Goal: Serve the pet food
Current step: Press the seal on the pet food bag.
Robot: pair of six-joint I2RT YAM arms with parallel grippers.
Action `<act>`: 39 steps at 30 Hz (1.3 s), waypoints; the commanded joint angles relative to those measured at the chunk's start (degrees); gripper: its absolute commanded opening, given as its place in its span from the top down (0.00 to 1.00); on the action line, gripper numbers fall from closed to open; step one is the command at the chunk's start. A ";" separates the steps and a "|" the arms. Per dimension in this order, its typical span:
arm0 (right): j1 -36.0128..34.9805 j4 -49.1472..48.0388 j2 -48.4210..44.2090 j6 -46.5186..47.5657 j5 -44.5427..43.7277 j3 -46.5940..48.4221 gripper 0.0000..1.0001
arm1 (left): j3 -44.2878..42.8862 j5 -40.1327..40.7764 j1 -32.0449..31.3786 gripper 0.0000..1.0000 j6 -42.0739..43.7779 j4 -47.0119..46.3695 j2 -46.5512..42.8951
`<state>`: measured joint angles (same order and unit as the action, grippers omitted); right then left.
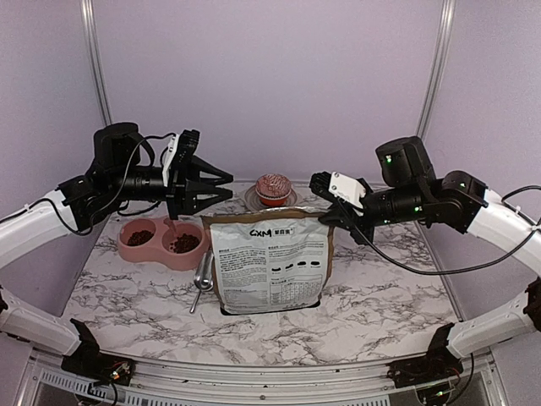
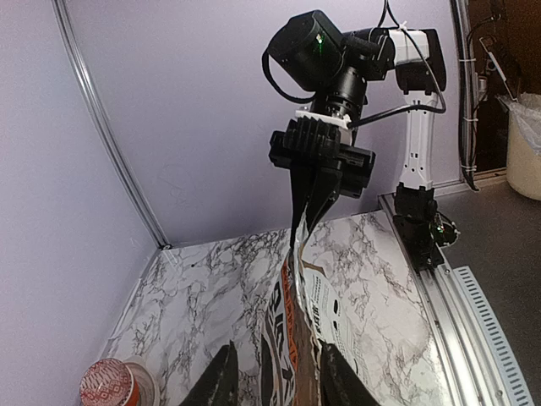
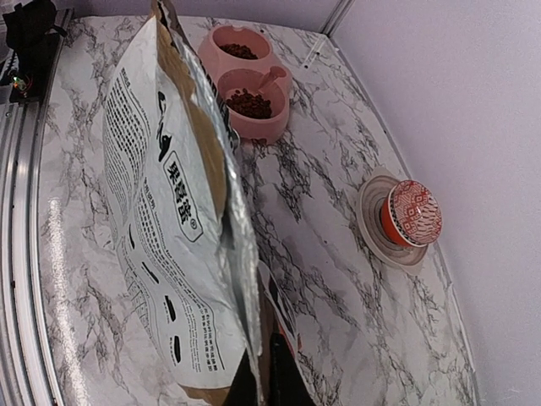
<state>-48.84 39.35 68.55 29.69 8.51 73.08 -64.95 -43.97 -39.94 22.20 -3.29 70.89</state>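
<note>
The pet food (image 1: 184, 243) is dark kibble lying in both cups of a pink double bowl (image 1: 127, 249) at the left; it also shows in the right wrist view (image 3: 248, 102). A pink scoop (image 1: 173, 225) stands in the bowl's right cup. The white-and-brown printed bag (image 1: 270, 264) stands upright mid-table. My right gripper (image 1: 328, 211) is shut on the bag's top right corner; in its own view its tips (image 3: 272, 385) pinch the bag's edge (image 3: 152, 194). My left gripper (image 1: 226, 187) is open above the bag's top left corner. In its own view the bag's edge (image 2: 297, 321) runs between its spread fingers (image 2: 221, 381).
A small orange-red cup with a red-and-white patterned top sits on a small plate behind the bag, also in the right wrist view (image 3: 408, 213). A metal spoon (image 1: 203, 275) lies between bowl and bag. Purple walls close the back and sides.
</note>
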 commanded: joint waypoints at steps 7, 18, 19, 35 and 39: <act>0.26 -1.54 -0.12 -0.51 1.81 2.33 0.68 | -12.67 7.33 -5.26 0.61 -3.42 14.78 6.85; 0.26 -4.30 -0.09 -0.10 1.51 2.36 0.66 | -20.75 14.18 -9.45 0.60 0.71 28.55 11.94; 0.24 -4.76 -0.02 -0.01 1.49 2.37 0.65 | -20.77 14.94 -9.45 0.59 1.12 28.98 11.63; 0.26 2.05 11.81 1.07 10.37 12.95 0.63 | -12.02 24.45 -6.07 0.56 7.35 26.02 0.98; 0.31 4.65 14.98 1.40 12.19 16.03 0.80 | -10.29 24.03 -3.71 0.56 6.41 23.29 -0.08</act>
<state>-48.71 41.12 81.32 30.81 17.08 85.23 -76.86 -20.43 -45.39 28.58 23.38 72.25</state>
